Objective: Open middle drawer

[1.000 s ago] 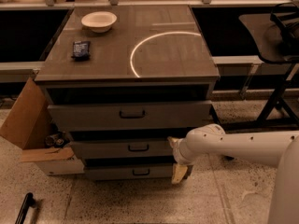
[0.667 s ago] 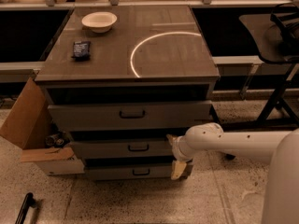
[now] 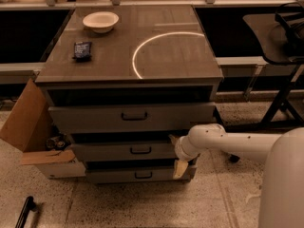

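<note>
While middle drawer (image 3: pixel 114 152) looks unopened, my gripper (image 3: pixel 181 168) sits at 4 o'clock off its handle (image 3: pixel 141 150); grip state open, whole pull left.

Three drawers (image 3: pixel 133 117), one bowl (image 3: pixel 100 21), one packet (image 3: pixel 82 50), one box (image 3: pixel 27 120), one pincer (image 3: pixel 177 154) beside the middle drawer (image 3: pixel 118 151).

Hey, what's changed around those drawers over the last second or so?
The arm has crept a little left, toward the cabinet, carrying the pincer slightly left and down, low by the right end of the middle drawer. Nothing was grasped or released. The middle drawer, the bowl and the dark packet stayed put.
</note>
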Robot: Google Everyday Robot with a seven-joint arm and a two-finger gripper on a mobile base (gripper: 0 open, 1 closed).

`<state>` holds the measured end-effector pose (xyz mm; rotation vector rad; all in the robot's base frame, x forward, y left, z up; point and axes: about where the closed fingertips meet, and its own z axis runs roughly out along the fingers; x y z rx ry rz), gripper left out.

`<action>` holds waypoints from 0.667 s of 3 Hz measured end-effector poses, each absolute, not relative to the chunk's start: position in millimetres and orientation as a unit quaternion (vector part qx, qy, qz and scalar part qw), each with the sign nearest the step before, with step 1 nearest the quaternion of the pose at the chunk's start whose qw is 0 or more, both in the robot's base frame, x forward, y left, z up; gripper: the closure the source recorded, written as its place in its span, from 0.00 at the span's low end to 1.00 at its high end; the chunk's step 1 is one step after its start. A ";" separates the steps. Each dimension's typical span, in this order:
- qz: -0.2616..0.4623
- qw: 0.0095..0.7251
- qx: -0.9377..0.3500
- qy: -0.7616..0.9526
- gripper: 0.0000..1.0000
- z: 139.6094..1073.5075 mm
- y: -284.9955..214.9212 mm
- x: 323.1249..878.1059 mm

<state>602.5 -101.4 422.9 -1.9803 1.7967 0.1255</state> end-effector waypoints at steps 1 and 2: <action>0.056 0.224 -0.720 0.654 0.00 409.4 -100.7 610.9; 0.050 0.226 -0.722 0.652 0.18 409.5 -102.0 608.3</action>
